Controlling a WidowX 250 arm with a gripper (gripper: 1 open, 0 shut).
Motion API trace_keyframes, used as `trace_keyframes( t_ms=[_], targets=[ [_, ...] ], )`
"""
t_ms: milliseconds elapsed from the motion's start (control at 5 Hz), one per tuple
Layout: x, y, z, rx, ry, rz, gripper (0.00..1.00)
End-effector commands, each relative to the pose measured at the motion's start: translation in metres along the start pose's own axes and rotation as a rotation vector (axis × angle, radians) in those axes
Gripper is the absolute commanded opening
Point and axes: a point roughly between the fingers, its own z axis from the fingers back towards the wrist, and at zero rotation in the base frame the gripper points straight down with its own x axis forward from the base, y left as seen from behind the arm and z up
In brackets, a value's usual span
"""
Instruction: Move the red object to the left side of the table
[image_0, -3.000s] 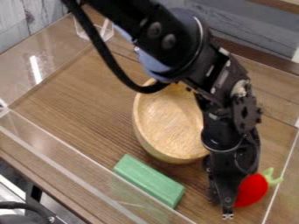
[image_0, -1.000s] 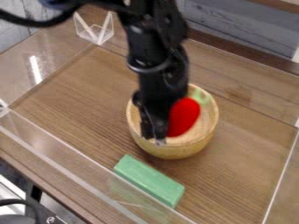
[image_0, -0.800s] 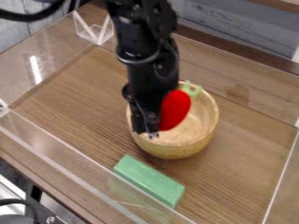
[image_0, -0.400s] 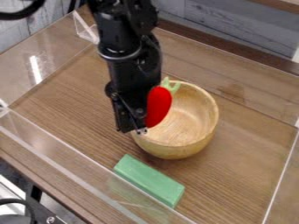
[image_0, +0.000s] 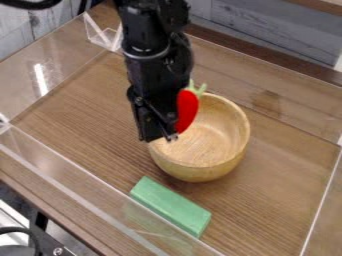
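From my feed, the bowl sits on the desk right of centre. The block lies flat on the desk in front of the bowl, slightly to its left, near the front wall. My end effector hangs over the bowl's left rim, and the red object sits on its right side, above the bowl.

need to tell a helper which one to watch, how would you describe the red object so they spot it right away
Start at the round wooden bowl in the middle of the brown table. Above the bowl's left rim, the black arm's gripper points down, and the red object is pinched in its fingers, off the table. It is the only bright red thing, small and rounded, unlike the flat green block lying in front of the bowl.
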Motion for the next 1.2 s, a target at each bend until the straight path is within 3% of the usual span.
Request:
trace_keyframes(
  t_ms=[0,400,1000],
  targets=[
    [0.004,0.018,0.009,0.023,-0.003,0.099,0.0],
    [0.013,0.007,0.014,0.029,0.044,0.166,0.0],
    [-0.008,0.036,0.041,0.037,0.138,0.034,0.0]
  ],
)
